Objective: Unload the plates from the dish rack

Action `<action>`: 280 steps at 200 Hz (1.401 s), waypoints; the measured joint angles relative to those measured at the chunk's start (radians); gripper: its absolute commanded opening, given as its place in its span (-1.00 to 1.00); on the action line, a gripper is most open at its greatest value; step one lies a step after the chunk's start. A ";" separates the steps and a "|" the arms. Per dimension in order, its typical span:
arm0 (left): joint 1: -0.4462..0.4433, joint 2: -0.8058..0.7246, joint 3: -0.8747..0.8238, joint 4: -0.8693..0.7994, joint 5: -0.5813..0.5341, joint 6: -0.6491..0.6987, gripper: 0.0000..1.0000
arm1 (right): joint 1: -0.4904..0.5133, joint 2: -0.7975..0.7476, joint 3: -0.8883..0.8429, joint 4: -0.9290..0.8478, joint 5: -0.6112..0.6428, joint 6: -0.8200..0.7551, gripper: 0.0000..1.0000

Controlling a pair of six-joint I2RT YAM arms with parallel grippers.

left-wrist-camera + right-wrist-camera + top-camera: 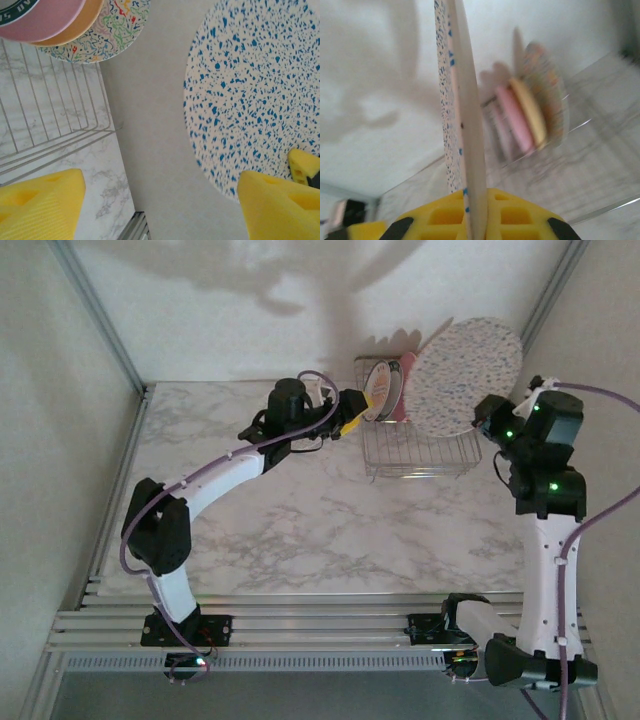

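Clearly the unloading is under way but far from finished. The right gripper (472,212) is clamped tight on the lower rim of the blue-speckled plate (468,375), its yellow fingers (515,217) pressing either face, and it holds that plate upright on edge in the air above the right part of the dish rack (415,458), apart from the wires. The left gripper (160,187) stands wide open with nothing between its jaws, hovering just beside the left end of the rack and facing the plates that stand there. Five are bunched together at that end: the white plate with an orange pattern, the white plate with a dark rim (12,6), the pink plate (47,22), the orange-yellow plate (87,25) and the multicoloured squiggle plate (122,25), all leaning against one another inside the wire grid. No plate is seen lying on the marble table (300,530), so by my reckoning one plate is lifted out but not yet set down, and the five in the rack are all left to do.
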 measured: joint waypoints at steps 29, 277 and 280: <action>0.001 0.000 0.000 0.005 0.000 -0.010 0.58 | 0.067 0.052 -0.020 0.017 -0.101 0.121 -1.00; 0.282 -0.130 -0.237 0.130 -0.043 -0.173 -1.00 | 0.304 0.276 0.087 0.114 -0.184 0.080 0.20; 0.292 -0.134 -0.245 0.125 -0.047 -0.168 -1.00 | 0.317 0.274 0.087 0.114 -0.172 0.067 0.20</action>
